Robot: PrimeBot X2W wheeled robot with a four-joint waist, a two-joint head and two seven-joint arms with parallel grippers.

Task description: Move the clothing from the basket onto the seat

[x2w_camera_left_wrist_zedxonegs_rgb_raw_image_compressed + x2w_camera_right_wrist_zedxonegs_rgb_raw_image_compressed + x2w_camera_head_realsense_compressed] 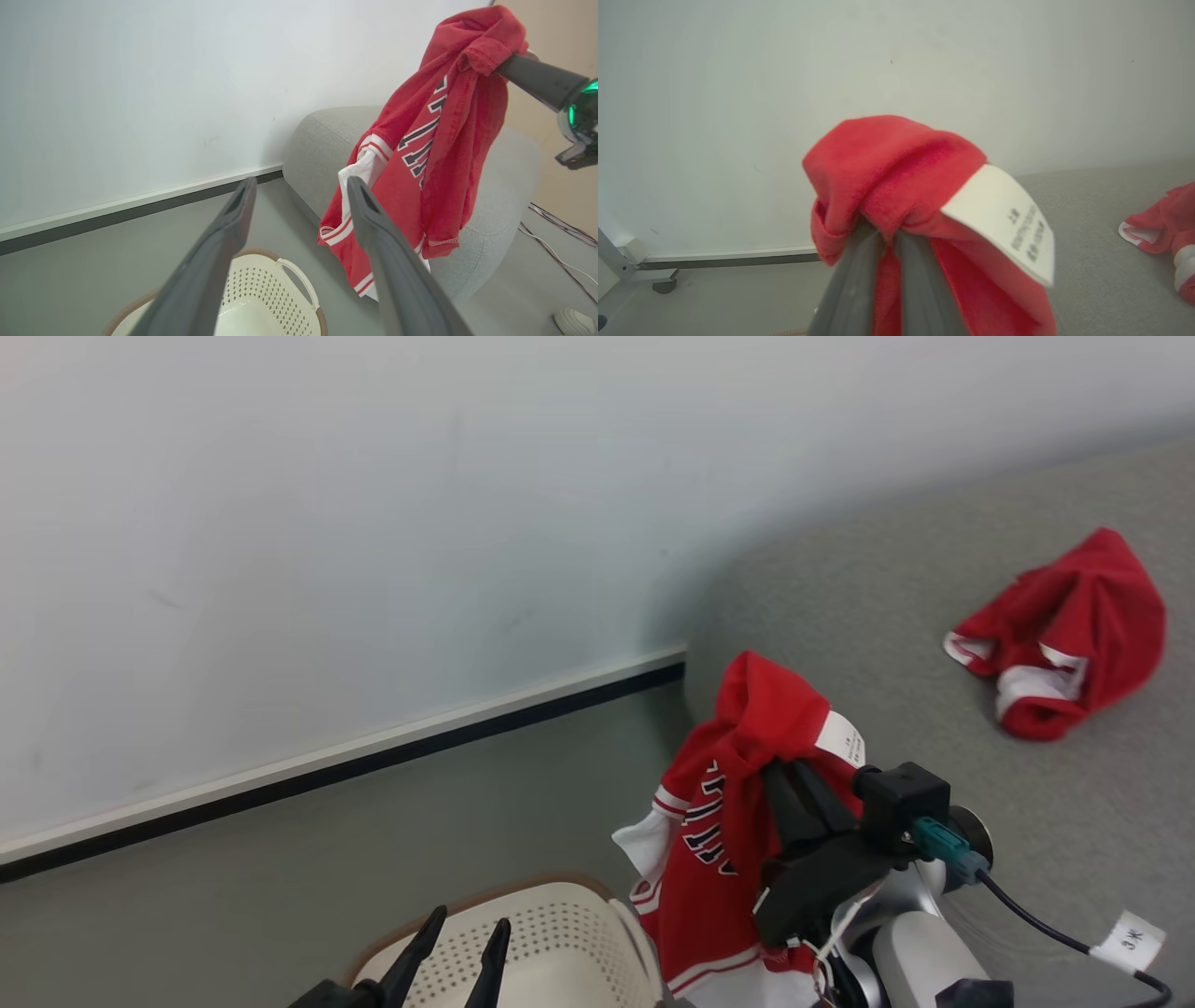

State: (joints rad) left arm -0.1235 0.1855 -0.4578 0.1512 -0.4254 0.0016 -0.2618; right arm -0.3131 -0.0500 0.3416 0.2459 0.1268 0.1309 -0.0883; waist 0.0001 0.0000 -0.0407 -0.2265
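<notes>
My right gripper (782,767) is shut on a red jersey (724,831) with white trim and dark lettering. The jersey hangs in the air beside the near corner of the grey seat (887,644). The same jersey (430,154) dangles in front of the seat (317,144) in the left wrist view, and its bunched cloth and white tag (1004,219) drape over my right fingers (852,280). A second red garment (1060,635) lies crumpled on the seat. My left gripper (465,933) is open above the cream basket (560,933), whose perforated wall (261,294) shows below it.
A pale wall (327,523) with a dark baseboard (355,765) runs behind the grey floor (280,877). A black cable with a paper tag (1130,941) trails from my right wrist. Loose wires (560,228) and a shoe (577,321) lie on the floor past the seat.
</notes>
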